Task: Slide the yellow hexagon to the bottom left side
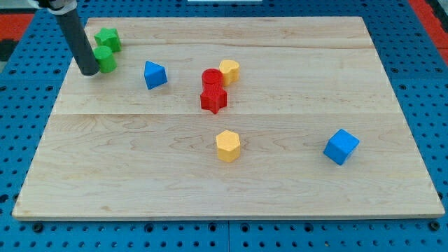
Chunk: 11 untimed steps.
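The tip (89, 72) was seen planted near the board's (294, 49) top-left corner, and no pincer was on show at all: only a straight dark rod, with nothing to spread or press together and nothing held. A green block (105, 59) was found just to the tip's right, apparently touching the rod, with a second green block (108, 38) above that. Further right of the tip a blue wedge-like block (155, 74) was spotted, then a red cylinder (211, 77) stacked against a red star (213, 99), with a rounded yellow block (229, 71) touching the cylinder. The yellow hexagon (227, 145) was placed well apart from the tip, down and to its right, alone near mid-board; a blue cube (341, 146) was left far beyond it. Nothing had been contacted yet, so the approach was judged to be the step in hand. It would best be done by having the tip carried wide round the blue wedge and the red pair, then set down just on the hexagon's far side, up and to its right. From there the push should be aimed through the block's centre toward the corner below the tip's present spot, and small corrections should be made if the hexagon were to slip sideways off the rod.
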### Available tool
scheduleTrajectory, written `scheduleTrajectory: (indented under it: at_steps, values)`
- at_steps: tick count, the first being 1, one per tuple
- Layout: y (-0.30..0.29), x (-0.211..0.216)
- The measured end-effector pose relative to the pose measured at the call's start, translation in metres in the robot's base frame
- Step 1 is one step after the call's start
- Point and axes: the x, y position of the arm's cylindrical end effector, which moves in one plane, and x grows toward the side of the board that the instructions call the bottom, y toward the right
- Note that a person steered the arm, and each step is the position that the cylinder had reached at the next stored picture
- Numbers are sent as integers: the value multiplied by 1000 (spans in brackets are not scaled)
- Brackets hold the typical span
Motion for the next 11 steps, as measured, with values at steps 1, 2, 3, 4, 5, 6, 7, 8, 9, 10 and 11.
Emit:
scheduleTrajectory:
  at_steps: [1,2,3,4,5,6,7,8,9,10,11]
  values:
    - [-6,-8]
    - [-6,-22]
    - [-6,-23]
    - [8,-11]
    - [42,13]
    - [62,55]
    - [88,99]
    - [171,108]
    - [244,115]
    - [267,136]
    - [228,173]
